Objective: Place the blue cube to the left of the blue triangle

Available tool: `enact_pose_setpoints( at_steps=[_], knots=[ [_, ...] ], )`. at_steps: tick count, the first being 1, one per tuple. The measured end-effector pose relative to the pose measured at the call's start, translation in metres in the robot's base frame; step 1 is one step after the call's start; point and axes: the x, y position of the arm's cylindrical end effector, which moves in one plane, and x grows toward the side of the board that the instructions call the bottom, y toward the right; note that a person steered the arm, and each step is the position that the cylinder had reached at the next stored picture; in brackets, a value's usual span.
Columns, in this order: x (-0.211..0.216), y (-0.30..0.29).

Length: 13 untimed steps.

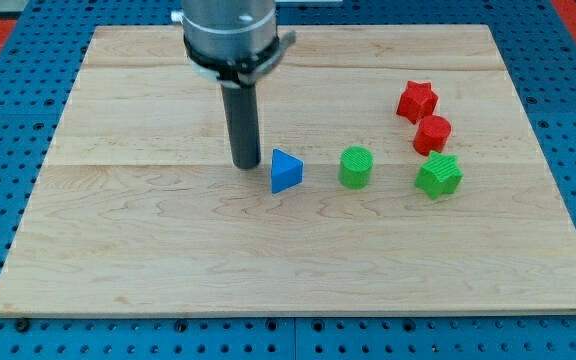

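Observation:
The blue triangle (286,171) lies near the middle of the wooden board (168,250). My tip (246,164) rests on the board just to the left of the triangle, with a small gap between them. No blue cube shows in this view. If one is behind the rod, I cannot see it.
A green cylinder (356,167) sits to the right of the triangle. Further right are a green star (438,176), a red cylinder (432,134) and a red star (417,100), clustered together. A blue pegboard (8,120) surrounds the board.

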Motion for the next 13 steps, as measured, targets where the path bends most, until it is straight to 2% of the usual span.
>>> enact_pose_setpoints(
  at_steps=[1,2,3,4,5,6,7,8,9,10,12,13],
  knots=[
    [-0.056,0.019],
    [-0.104,0.121],
    [-0.190,0.143],
    [-0.221,0.112],
    [-0.203,0.020],
    [-0.191,-0.006],
    [-0.215,0.021],
    [-0.219,-0.038],
    [-0.203,-0.095],
    [-0.135,-0.127],
    [-0.179,-0.152],
    [-0.128,-0.162]
  ],
)
